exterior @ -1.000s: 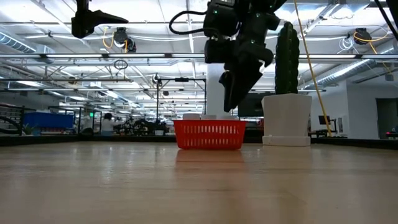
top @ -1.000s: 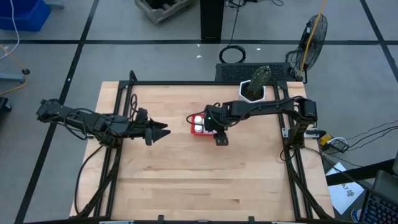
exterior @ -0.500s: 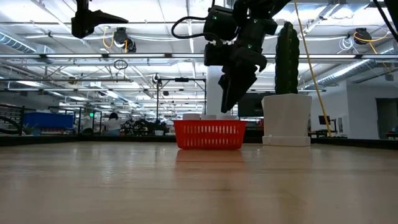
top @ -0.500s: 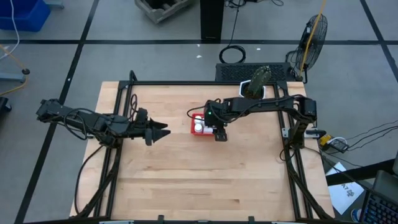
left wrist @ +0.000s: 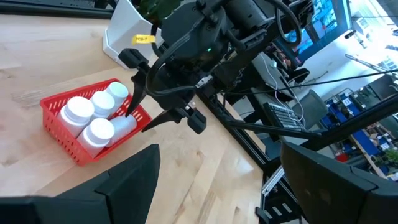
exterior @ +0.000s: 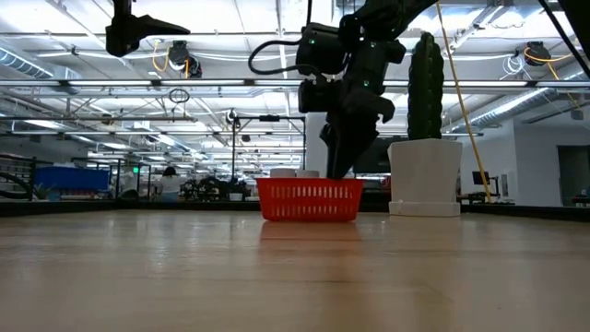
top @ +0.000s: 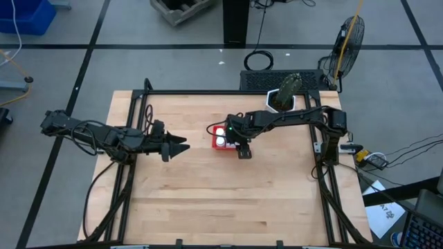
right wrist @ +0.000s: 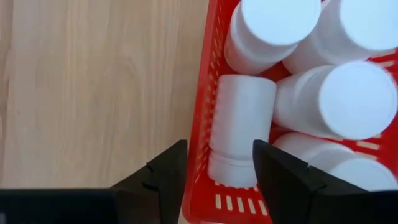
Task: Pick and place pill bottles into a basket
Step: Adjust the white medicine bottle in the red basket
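Red plastic mesh of the basket (right wrist: 202, 186) sat right between the fingers of the right claw (right wrist: 214, 171), which hung just over the basket's near wall with its jaws apart and nothing gripped. One pill bottle (right wrist: 239, 130) lay on its side against that wall, directly ahead of the claw, and four more upright bottles (right wrist: 339, 99) crowded in beside it. The basket (top: 220, 140) stood toward the far edge of the tabletop (top: 208, 200), roughly midway across it, with the white planter (top: 282, 100) and its cactus nearer the far right corner.

The main risk looked to be a snag. One finger was outside the wall and the other inside it, so a lift or sideways pull with the jaws narrowing could have pinched the mesh and dragged or tipped the light basket, spilling bottles across the tabletop. The lying bottle could also have been nudged up and over the low rim, since the basket was packed tight.

The left claw (top: 181, 146) waited with jaws spread near the tabletop's left edge, well apart from the basket and unlikely to interfere.
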Available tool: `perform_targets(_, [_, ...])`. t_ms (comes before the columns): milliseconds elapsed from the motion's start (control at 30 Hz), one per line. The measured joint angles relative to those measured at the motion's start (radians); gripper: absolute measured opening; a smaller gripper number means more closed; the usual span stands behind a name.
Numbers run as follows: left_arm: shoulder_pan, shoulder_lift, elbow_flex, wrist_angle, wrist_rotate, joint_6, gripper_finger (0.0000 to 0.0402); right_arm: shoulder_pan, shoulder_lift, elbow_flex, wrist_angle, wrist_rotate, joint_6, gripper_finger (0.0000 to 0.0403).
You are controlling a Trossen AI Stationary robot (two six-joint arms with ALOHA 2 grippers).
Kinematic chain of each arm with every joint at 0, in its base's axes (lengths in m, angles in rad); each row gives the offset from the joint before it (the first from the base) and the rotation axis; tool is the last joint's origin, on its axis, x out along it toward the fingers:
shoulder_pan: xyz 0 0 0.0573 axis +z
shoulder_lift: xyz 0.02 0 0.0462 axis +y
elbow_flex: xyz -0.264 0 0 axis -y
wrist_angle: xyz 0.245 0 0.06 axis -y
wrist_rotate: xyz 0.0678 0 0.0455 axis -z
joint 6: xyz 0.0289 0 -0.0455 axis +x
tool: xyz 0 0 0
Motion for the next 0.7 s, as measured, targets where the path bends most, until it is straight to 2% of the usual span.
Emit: perform_targets(700, [0.0,0.0,0.0,-0.002,0.001,0.005,0.0335,-0.001,-0.009,0.0,-0.009,0.004,0.005,0.014])
